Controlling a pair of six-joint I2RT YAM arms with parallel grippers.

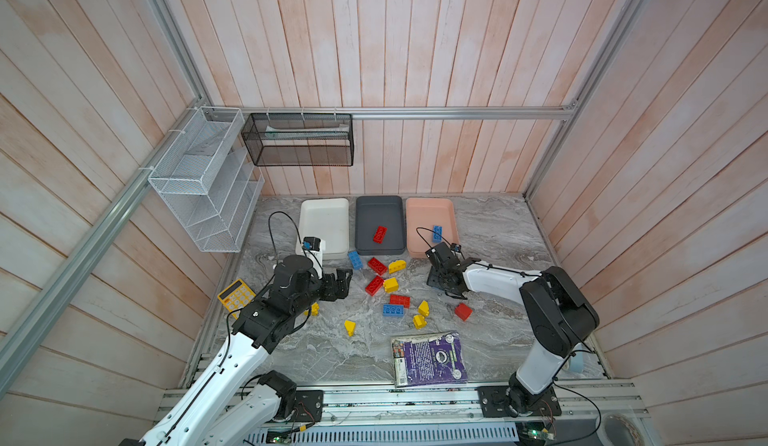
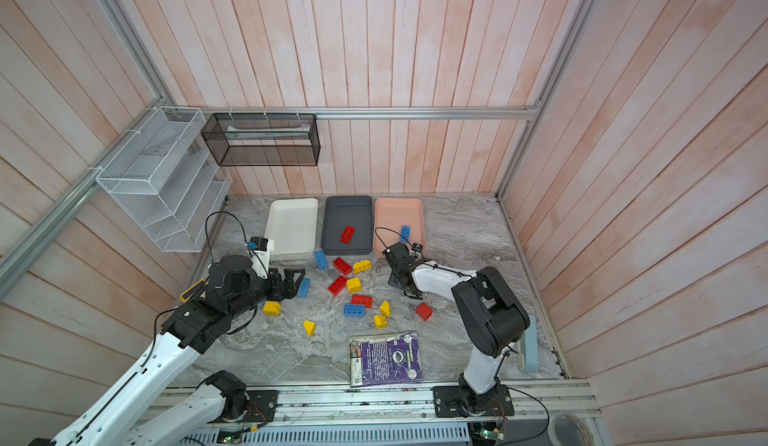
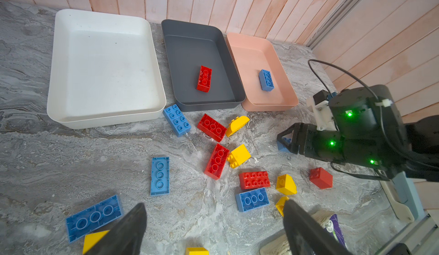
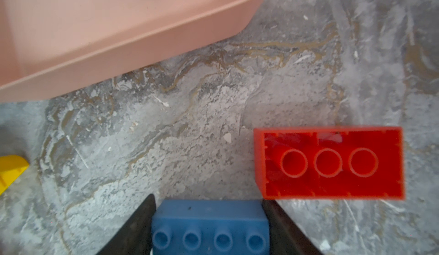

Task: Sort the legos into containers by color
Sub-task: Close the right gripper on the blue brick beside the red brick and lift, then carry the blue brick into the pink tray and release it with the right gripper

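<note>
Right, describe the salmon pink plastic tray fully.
The salmon pink plastic tray is shallow and rectangular, with rounded corners and smooth matte walls. It sits flat on the grey marbled table near the planked back wall. It is the rightmost of three trays, close beside the dark grey plastic tray. Inside lies one blue studded brick and nothing else.

Lab test cell: aluminium frame (image 1: 415, 112), plank walls (image 1: 415, 49) (whitewashed pink), marble-look tabletop (image 1: 498, 236), mounting rail (image 1: 415, 400).

Left hand (image 3: 213, 205) spread wide, right hand (image 4: 208, 199) clamping blue lego (image 4: 210, 223)
</note>
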